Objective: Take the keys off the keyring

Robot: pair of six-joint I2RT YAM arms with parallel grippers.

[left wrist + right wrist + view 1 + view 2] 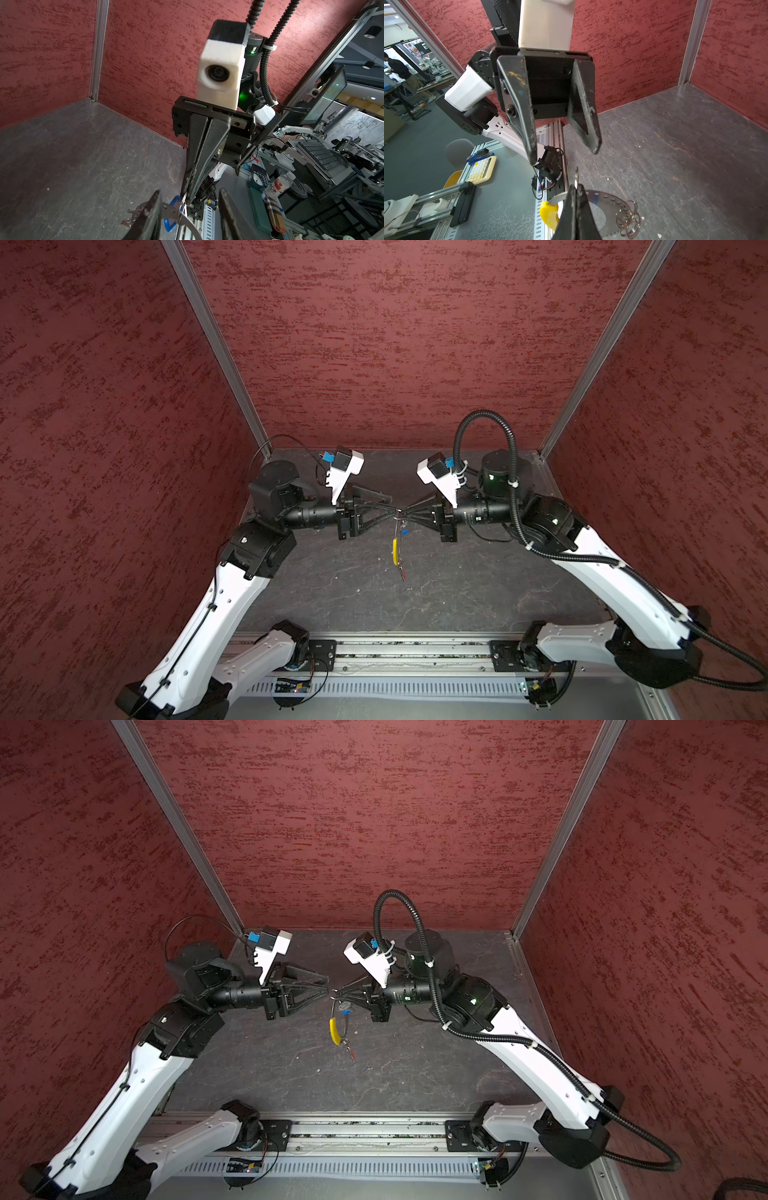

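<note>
Both top views: high at open front, angled down toward back wall [353, 824], distant; share whole table [270, 1073], left gripper [328, 986], right gripper [337, 993]. Left wrist view: close, looks along left gripper at right gripper. Right wrist view: close, opposite way. Wrist views share keyring [602, 197].

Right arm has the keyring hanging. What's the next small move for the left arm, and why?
Probably ease the left gripper down onto the blue key and close: its jaws stand open, while the right gripper holds the keyring hanging.
</note>
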